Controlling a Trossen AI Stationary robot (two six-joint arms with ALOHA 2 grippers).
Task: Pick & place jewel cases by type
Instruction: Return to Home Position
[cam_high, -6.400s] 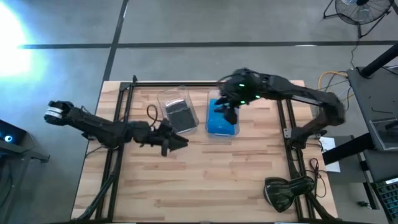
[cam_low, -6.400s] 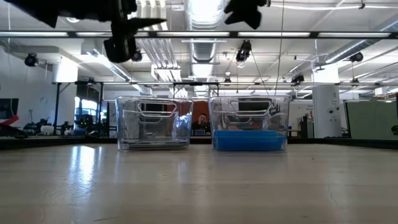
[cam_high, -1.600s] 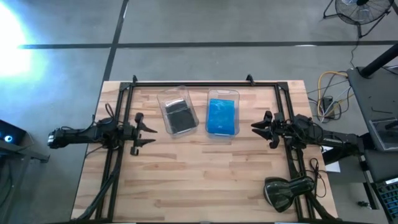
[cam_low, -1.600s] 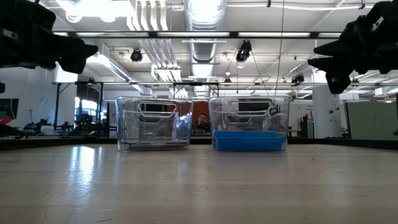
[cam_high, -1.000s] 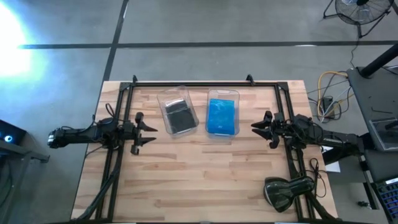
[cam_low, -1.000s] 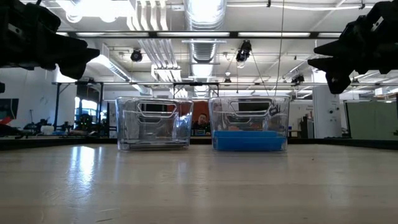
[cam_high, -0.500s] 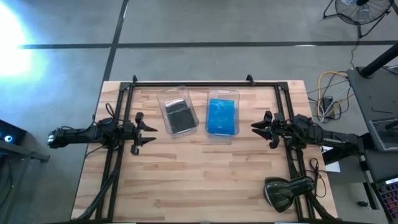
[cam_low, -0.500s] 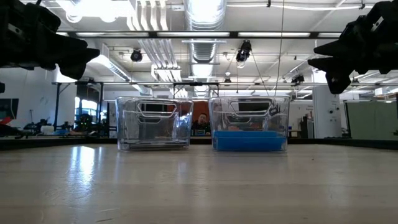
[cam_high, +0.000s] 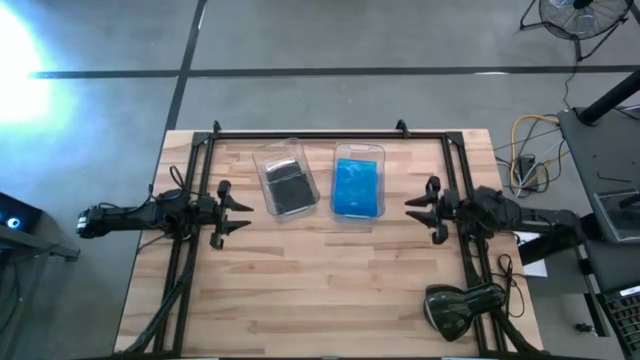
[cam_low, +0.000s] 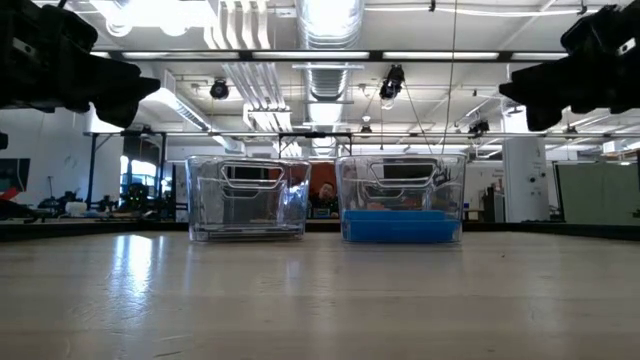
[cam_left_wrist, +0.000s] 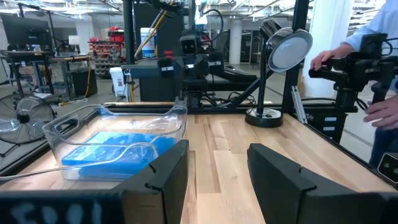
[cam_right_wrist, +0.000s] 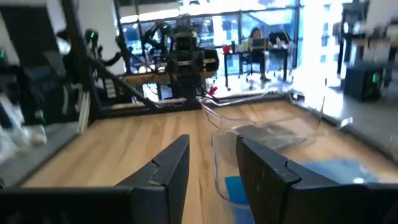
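Note:
The dark jewel cases lie in the left clear bin, the blue jewel cases in the right clear bin; both bins stand on the table's far half. My left gripper hovers open and empty at the table's left, its fingers pointing toward the bins. My right gripper hovers open and empty at the table's right, pointing toward the bins. The blue cases also show in the left wrist view and the low view.
A bulky black curved device lies at the table's near right corner. A black frame runs along the table's far, left and right sides. A person's hand shows beyond the table in the left wrist view.
My right gripper has drawn back toward the table's right edge and come down. My left gripper has drawn back toward the table's left edge and come down a little; the bins have kept still.

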